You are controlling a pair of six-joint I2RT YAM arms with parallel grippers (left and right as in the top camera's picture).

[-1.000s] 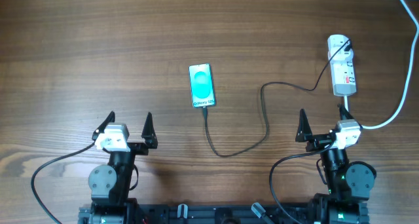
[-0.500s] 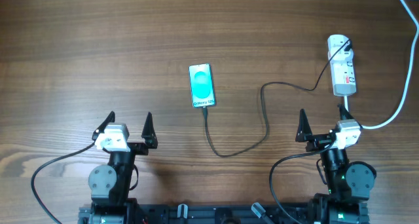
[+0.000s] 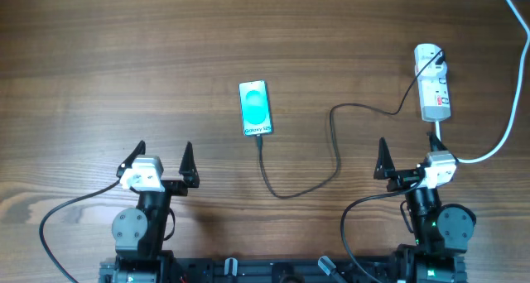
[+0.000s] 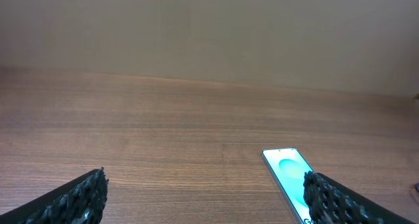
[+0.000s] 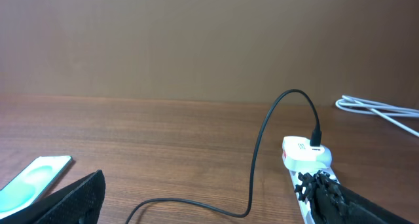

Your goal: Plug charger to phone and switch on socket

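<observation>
The phone (image 3: 255, 108) lies near the table's middle, cyan screen up; it also shows in the left wrist view (image 4: 288, 175) and the right wrist view (image 5: 29, 183). The charger's thin black cable (image 3: 334, 142) loops from the phone's near end, where its tip touches the phone, to the white socket (image 3: 432, 88) at the right, with its black plug in the strip's far end (image 5: 316, 132). My left gripper (image 3: 162, 159) stands open near the front left, nothing between its fingers. My right gripper (image 3: 406, 155) is open just in front of the socket, apart from it.
A thick white cable (image 3: 497, 142) runs from the strip's near end up to the back right corner, also seen as a white cable in the right wrist view (image 5: 380, 111). Both arm bases sit at the table's front edge.
</observation>
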